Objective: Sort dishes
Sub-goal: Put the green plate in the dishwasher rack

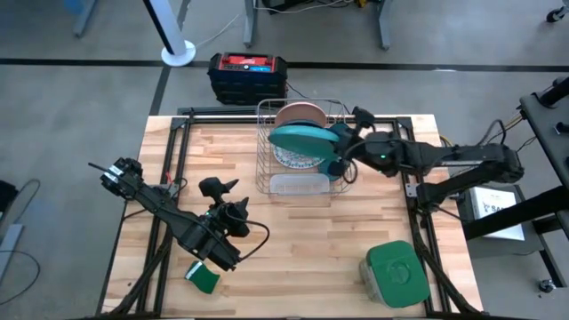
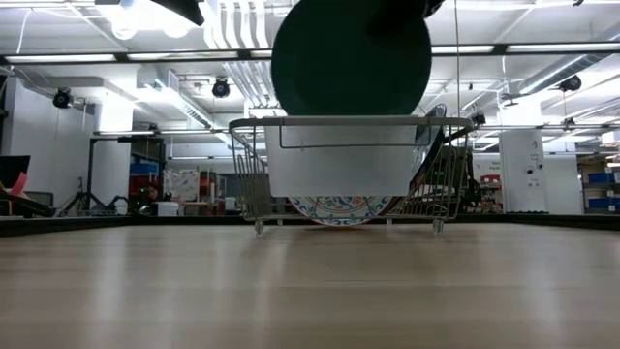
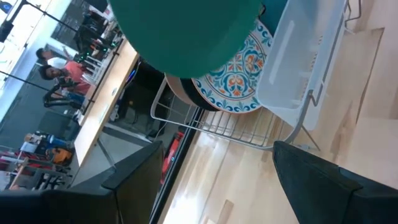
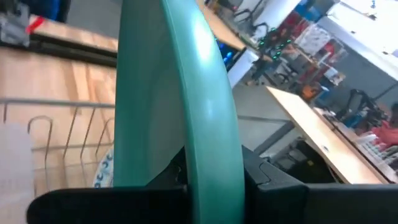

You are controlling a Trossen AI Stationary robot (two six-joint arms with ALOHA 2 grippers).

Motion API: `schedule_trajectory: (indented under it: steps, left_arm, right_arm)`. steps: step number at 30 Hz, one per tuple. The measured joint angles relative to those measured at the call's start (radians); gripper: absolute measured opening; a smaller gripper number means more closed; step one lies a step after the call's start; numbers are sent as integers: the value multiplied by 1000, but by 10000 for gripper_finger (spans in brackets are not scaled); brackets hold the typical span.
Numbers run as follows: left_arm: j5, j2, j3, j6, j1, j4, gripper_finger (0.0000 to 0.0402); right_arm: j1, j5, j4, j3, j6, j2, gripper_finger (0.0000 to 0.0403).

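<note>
One grip: right gripper [image 4: 211,177] pinches teal plate [image 1: 300,139] by its rim, on edge above rack [image 1: 267,173]
Handling: stiff, glossy, breakable; probably slips, so rim hold suits
Left gripper [image 1: 233,206]: spread, waiting mid-table

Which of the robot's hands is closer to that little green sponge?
Left. The left hand hovers open up the table from the sponge; the right hand grips the green plate over the rack.
</note>
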Motion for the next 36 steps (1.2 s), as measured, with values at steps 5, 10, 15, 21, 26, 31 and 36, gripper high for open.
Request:
schedule_trajectory:
  steps: [5, 10, 15, 21, 26, 31, 36]
  left_arm:
    - [0, 0, 0, 0, 0, 0, 290]
    - [0, 0, 0, -1, 0, 0, 290]
    - [1, 0, 0, -3, 0, 0, 290]
    - [1, 0, 0, -5, 0, 0, 290]
    - [1, 0, 0, -8, 0, 0, 290]
    - [1, 0, 0, -8, 0, 0, 290]
    - [1, 0, 0, -11, 0, 0, 290]
  right_arm:
    - [-18, -44, -8, 0, 6, 57, 33]
    - [-21, -55, -46, 0, 23, 99, 33]
    - [-24, -67, -59, 0, 27, 138, 33]
    - [-30, -110, -57, 0, 26, 184, 33]
    - [-34, -109, -50, 0, 22, 210, 33]
    - [-43, -109, -47, 0, 38, 234, 57]
    - [-51, -110, -42, 0, 56, 251, 60]
